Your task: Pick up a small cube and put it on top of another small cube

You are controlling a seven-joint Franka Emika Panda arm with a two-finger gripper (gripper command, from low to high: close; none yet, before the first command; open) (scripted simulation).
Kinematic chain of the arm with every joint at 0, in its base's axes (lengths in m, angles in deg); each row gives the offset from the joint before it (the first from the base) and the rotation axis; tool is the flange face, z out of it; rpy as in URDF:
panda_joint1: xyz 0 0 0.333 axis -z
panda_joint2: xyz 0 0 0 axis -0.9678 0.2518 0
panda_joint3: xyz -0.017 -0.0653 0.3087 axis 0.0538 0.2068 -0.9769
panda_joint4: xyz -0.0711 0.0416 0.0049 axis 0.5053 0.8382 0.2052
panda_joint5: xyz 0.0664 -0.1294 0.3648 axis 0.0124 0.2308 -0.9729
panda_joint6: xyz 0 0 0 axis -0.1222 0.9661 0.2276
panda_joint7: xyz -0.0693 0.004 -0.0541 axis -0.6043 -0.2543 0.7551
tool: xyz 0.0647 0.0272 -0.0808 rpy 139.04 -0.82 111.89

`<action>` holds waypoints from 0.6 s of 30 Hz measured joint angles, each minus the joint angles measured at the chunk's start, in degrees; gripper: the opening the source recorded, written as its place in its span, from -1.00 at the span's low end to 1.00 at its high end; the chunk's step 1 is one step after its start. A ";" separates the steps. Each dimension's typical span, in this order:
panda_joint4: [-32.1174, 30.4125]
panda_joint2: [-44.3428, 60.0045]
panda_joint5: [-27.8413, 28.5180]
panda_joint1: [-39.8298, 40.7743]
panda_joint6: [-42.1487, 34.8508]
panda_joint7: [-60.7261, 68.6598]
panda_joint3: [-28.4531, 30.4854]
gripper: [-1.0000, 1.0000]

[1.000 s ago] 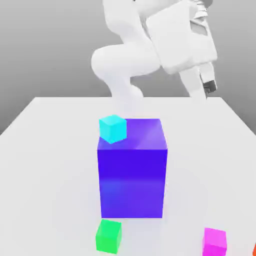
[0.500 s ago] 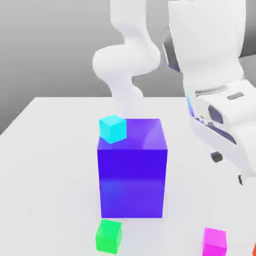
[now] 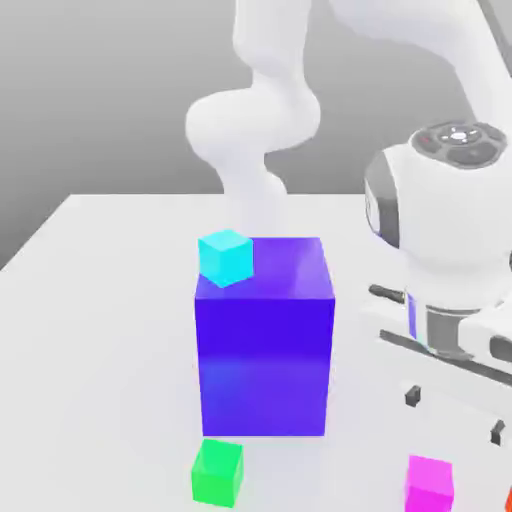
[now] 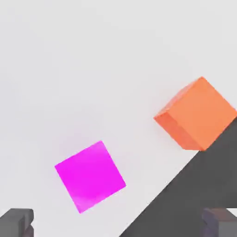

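Alignment matters most for the step in hand: the gripper hangs above the small magenta cube, which rests on the white table near its front edge at the exterior view's right, and the jaws stand fully apart with nothing between them. In the hand view the magenta cube sits turned at an angle to the line between the two dark fingertips, and off toward one of them, so a good approach would, as I judge it, centre the hand over the cube and roll the wrist until the pads face two opposite flat sides before descending; closing across corners risks twisting it away. An orange cube lies near it by the table's edge, apart from it, and the descent should keep clear of that neighbour. All the blocks are plain, sharp-edged solids with no texture. A big blue-purple block stands mid-table, slightly glossy on its front, with a small cyan cube on its top corner; a small green cube sits just before its base.
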 joint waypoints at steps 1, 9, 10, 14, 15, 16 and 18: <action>-0.10 0.64 0.80 -0.07 0.54 1.55 -0.20 0.00; -0.58 5.94 8.10 -0.93 5.45 12.03 -0.98 0.00; -0.22 7.61 7.69 -0.44 6.79 12.84 -1.67 0.00; 1.08 13.37 5.39 1.76 11.18 14.97 -4.45 -1.00; 1.08 13.37 5.39 1.75 11.18 14.97 -4.44 -1.00; 1.08 13.37 5.39 1.75 11.16 14.98 -4.44 -1.00; 1.08 13.37 5.38 1.74 11.12 14.99 -4.43 -1.00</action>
